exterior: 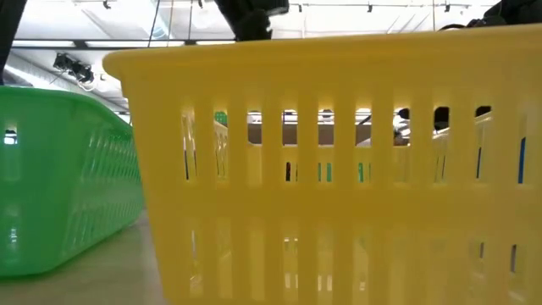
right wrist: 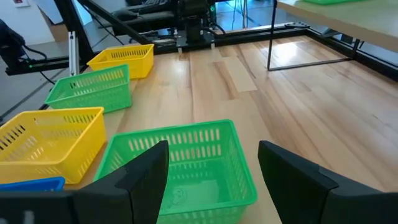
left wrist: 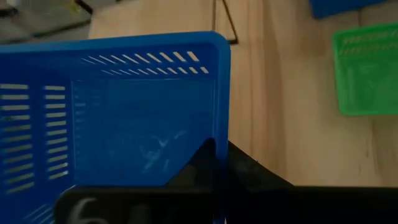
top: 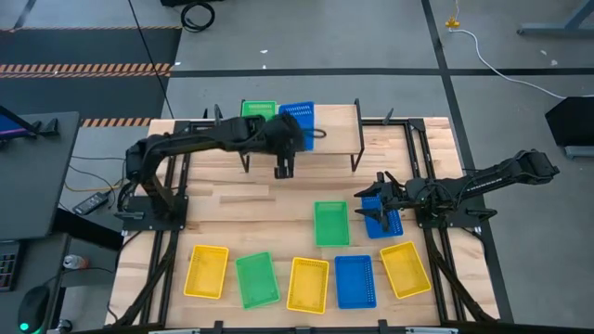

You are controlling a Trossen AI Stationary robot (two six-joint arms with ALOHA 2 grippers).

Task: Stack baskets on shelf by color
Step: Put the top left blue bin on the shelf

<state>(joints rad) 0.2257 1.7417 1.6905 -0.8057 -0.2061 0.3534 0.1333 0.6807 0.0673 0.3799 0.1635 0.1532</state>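
Grey floor around table: black coiled cable (top: pixel 197 13) at 12 o'clock, white cable (top: pixel 497 63) with yellow connector (top: pixel 452 22) at 1, hazard-striped tape (top: pixel 83 68) at 10, remote (top: pixel 89 203) at 9.

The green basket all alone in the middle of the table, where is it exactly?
In the high view, the green perforated plastic basket sits mid-table, in front of the light-wood shelf, just left of the blue plastic basket by the right gripper.

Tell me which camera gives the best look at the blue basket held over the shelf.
The left wrist view: the blue basket fills it, with the left claw gripping its rim. The high view shows it small at the shelf, partly hidden under the arm. The low and right wrist views don't show it.
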